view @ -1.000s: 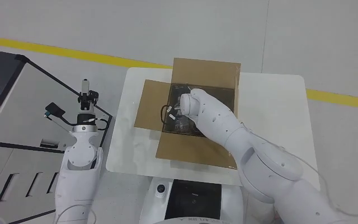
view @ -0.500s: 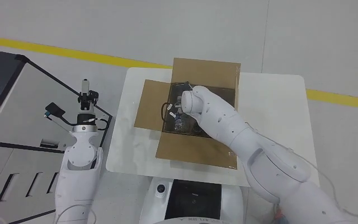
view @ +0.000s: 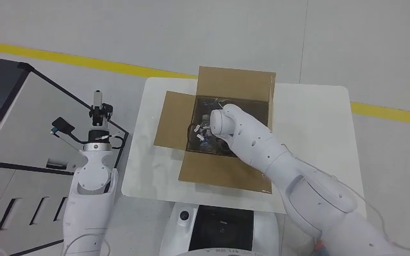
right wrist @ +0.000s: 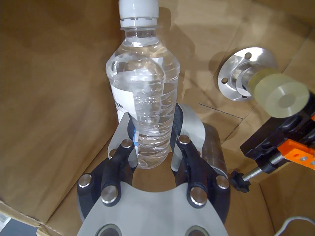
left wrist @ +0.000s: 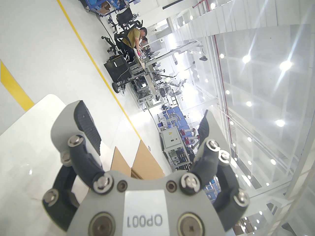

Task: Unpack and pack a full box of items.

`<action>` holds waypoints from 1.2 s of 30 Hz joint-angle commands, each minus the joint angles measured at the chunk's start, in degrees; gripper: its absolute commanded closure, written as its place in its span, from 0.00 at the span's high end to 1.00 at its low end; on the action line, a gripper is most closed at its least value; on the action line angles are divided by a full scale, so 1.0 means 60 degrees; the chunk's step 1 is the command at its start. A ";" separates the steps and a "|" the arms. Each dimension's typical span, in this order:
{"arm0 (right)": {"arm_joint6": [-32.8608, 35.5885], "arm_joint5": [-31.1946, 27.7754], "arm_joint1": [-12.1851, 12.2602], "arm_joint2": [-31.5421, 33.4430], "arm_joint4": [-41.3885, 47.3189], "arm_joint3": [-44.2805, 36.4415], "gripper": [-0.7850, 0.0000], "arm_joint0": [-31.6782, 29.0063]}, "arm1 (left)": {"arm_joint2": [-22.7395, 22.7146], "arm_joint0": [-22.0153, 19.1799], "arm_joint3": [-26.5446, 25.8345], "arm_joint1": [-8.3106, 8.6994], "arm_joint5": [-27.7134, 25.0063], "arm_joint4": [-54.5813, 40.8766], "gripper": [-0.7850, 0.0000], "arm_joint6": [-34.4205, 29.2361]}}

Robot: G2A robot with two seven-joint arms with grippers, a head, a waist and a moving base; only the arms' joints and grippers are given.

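Note:
An open cardboard box (view: 234, 83) sits on the white table (view: 307, 128). My right arm reaches down into it. In the right wrist view my right gripper (right wrist: 153, 119) is around the lower body of a clear water bottle (right wrist: 144, 74) with a white cap, near a corner of the box. Its fingers (right wrist: 183, 121) are at both sides of the bottle. My left gripper (left wrist: 142, 114) is open with nothing between its pads, pointing up and away from the table. In the top view the left gripper (view: 97, 105) stands off the table's left side.
Other items are inside the box beside the bottle: a metal flange with a yellowish roller (right wrist: 246, 74), a black and orange clamp (right wrist: 283, 143) and a metal cylinder (right wrist: 212, 146). The box flaps (view: 173, 121) lie folded outward. A black frame (view: 38, 83) stands to the left of the table.
My right wrist has shifted slightly inside the box. The left arm has stayed still.

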 commanded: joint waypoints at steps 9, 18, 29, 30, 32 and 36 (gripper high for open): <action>-0.0427 -0.0236 -0.0247 0.0174 0.0122 0.0423 0.84 0.0029 | 0.0000 0.0000 0.0000 0.0000 0.0000 0.0000 1.00 0.0000; -0.0599 -0.0274 -0.0503 0.0205 0.0086 0.0935 0.53 0.0106 | 0.0000 0.0000 0.0000 0.0000 0.0000 0.0000 1.00 0.0000; -0.0770 -0.0151 -0.0990 -0.0059 -0.0288 0.1673 0.49 0.0224 | 0.0000 0.0000 0.0000 0.0000 0.0000 0.0000 1.00 0.0000; -0.0796 -0.0110 -0.1042 -0.0100 -0.0350 0.1740 0.50 0.0226 | 0.0000 0.0000 0.0000 0.0000 0.0000 0.0000 1.00 0.0000; -0.0814 -0.0011 -0.1148 -0.0147 -0.0402 0.1861 0.59 0.0225 | 0.0000 0.0000 0.0000 0.0000 0.0000 0.0000 1.00 0.0000; -0.0889 0.0072 -0.1341 -0.0202 -0.0493 0.2131 0.69 0.0273 | 0.0000 0.0000 0.0000 0.0000 0.0000 0.0000 1.00 0.0000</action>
